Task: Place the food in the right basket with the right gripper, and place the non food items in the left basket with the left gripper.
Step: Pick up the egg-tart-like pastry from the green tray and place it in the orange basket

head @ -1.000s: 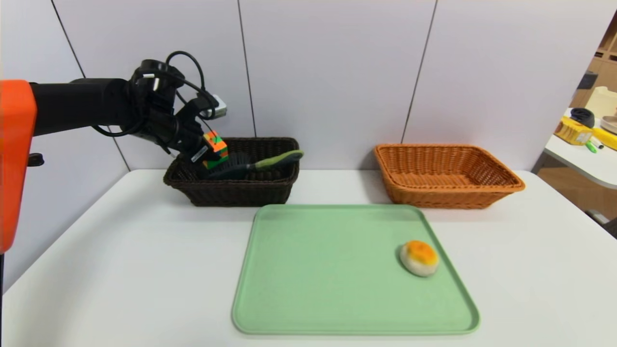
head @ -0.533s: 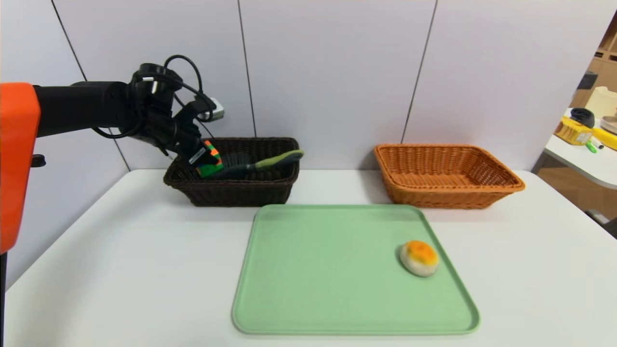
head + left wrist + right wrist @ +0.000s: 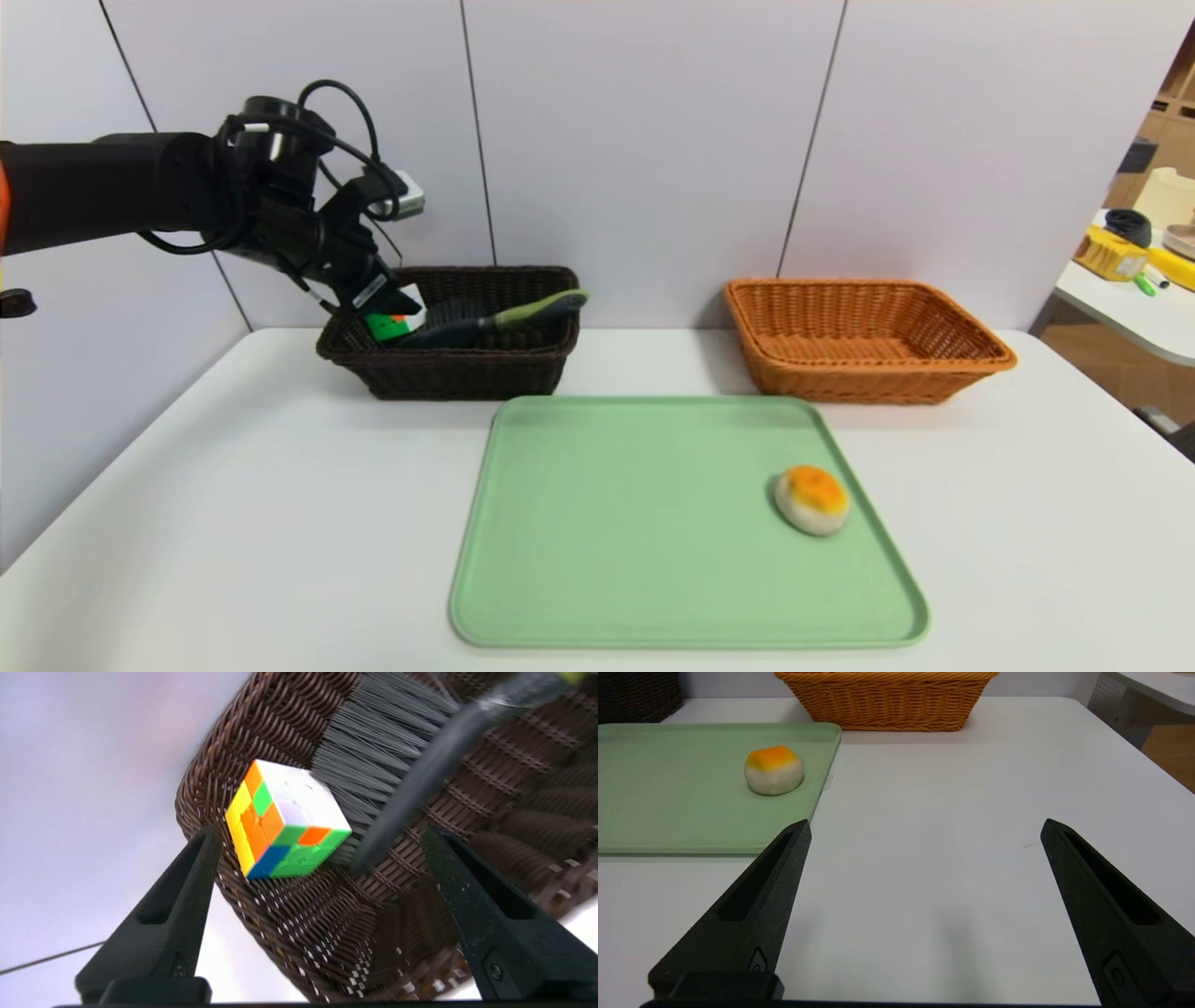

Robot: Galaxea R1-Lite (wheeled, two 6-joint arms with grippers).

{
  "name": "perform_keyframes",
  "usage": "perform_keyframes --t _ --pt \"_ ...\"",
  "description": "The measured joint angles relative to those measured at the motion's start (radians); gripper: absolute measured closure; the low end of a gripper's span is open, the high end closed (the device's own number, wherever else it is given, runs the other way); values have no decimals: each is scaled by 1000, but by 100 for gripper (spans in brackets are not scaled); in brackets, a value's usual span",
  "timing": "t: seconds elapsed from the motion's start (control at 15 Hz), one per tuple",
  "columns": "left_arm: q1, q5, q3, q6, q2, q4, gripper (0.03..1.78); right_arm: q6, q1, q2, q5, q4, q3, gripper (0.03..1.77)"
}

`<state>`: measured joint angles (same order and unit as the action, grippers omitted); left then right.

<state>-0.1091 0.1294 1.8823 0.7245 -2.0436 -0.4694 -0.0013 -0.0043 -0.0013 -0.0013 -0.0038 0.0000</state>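
Left tool (image 3: 322, 833) wide open over the dark wicker basket (image 3: 467, 376), puzzle cube (image 3: 289, 823) released inside beside the brush (image 3: 420, 779); next, presumably, retract (bun (image 3: 812, 501) still needs right tool (image 3: 927, 828)).

No text, brand, number or sign can be read anywhere. In the head view, a small pale label sits on the black left gripper (image 3: 403, 313), in the left part of the frame, its print too small to make out. Near the right edge, the yellow box (image 3: 1111, 254) bears a pale patch, equally illegible.
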Motion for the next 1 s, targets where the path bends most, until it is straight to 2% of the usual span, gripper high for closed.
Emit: perform_keyframes --t 0.6,0.8,1.0 --pt "-32 -11 -499 1 409 1 16 0 0 0 0 0 0 10" --pt "-31 -64 -630 -31 582 4 14 0 0 0 0 0 0 10" --pt "-30 -93 -757 -114 759 8 14 0 0 0 0 0 0 10"
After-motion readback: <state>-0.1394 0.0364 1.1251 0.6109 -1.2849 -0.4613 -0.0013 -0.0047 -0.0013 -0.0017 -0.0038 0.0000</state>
